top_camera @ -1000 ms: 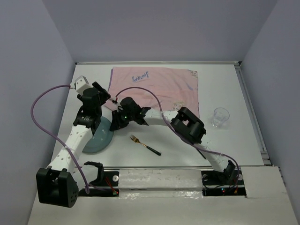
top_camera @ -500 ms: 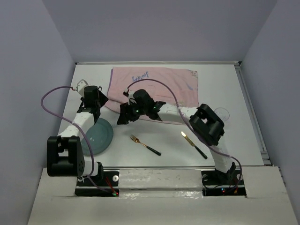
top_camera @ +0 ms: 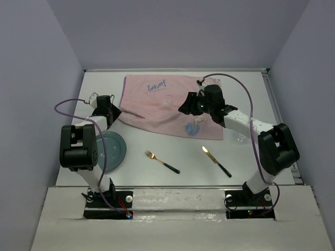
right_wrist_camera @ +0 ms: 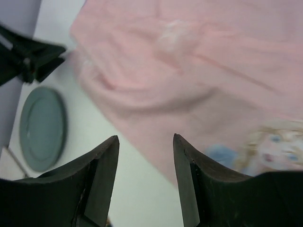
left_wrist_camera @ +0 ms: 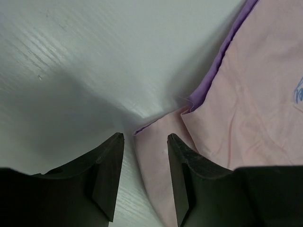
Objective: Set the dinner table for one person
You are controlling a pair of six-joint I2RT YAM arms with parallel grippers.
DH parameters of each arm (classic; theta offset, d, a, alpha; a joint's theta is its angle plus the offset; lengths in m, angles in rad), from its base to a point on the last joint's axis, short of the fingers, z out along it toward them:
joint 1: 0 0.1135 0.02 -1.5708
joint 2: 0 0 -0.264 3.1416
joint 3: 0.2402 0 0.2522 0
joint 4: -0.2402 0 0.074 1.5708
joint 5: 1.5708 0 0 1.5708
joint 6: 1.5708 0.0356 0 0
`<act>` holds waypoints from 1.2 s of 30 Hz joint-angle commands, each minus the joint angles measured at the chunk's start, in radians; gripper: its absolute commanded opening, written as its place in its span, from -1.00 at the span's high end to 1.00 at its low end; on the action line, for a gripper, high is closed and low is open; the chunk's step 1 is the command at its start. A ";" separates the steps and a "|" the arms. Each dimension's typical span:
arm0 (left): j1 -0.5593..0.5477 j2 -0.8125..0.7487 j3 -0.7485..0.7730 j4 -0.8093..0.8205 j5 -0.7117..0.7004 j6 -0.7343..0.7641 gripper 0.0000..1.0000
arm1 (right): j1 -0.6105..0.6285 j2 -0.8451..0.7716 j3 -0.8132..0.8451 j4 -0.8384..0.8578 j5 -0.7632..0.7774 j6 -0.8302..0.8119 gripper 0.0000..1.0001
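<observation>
The white dinner table (top_camera: 172, 149) carries a pink cloth (top_camera: 167, 102) at the back. A teal plate (top_camera: 112, 151), a gold fork (top_camera: 162, 161) and a gold knife (top_camera: 217, 161) lie near the front. My left gripper (top_camera: 114, 112) is open at the cloth's near-left corner. In the left wrist view (left_wrist_camera: 146, 142) that corner of the cloth (left_wrist_camera: 227, 104) lies between the jaws, not pinched. My right gripper (top_camera: 185, 107) hovers open and empty over the cloth's right half. The right wrist view (right_wrist_camera: 146, 142) shows the cloth (right_wrist_camera: 189, 71) and the plate (right_wrist_camera: 42, 127) below.
A clear glass (top_camera: 239, 137) stands at the right, partly hidden behind my right arm. The cloth has blue writing (top_camera: 156, 86) near its far edge and a printed figure (top_camera: 191, 127) near its front edge. Grey walls close in the table on three sides.
My right arm has swung from the cloth's near-left corner to over its right half, uncovering the knife. My left gripper has lowered to the cloth's near-left corner.
</observation>
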 commanded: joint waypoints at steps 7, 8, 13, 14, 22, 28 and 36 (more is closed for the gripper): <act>0.003 0.050 0.050 0.036 0.022 -0.016 0.08 | -0.334 0.064 0.105 -0.122 0.144 -0.092 -0.41; 0.003 0.050 0.047 0.040 0.019 -0.014 0.12 | -0.344 0.084 0.124 -0.132 0.159 -0.100 -0.42; 0.001 0.075 0.044 0.042 0.015 -0.004 0.21 | -0.378 0.177 0.178 -0.169 0.209 -0.113 -0.42; 0.001 0.078 0.044 0.045 0.016 -0.004 0.26 | -0.389 0.180 0.176 -0.169 0.204 -0.112 -0.42; 0.000 0.055 0.030 0.050 0.007 0.013 1.00 | -0.463 0.208 0.149 -0.163 0.186 -0.106 -0.47; -0.020 -0.093 -0.046 0.045 0.001 0.009 1.00 | -0.472 0.294 0.248 -0.193 0.216 -0.121 -0.49; -0.020 -0.246 -0.212 0.071 0.034 -0.002 1.00 | -0.472 0.456 0.446 -0.279 0.233 -0.149 -0.30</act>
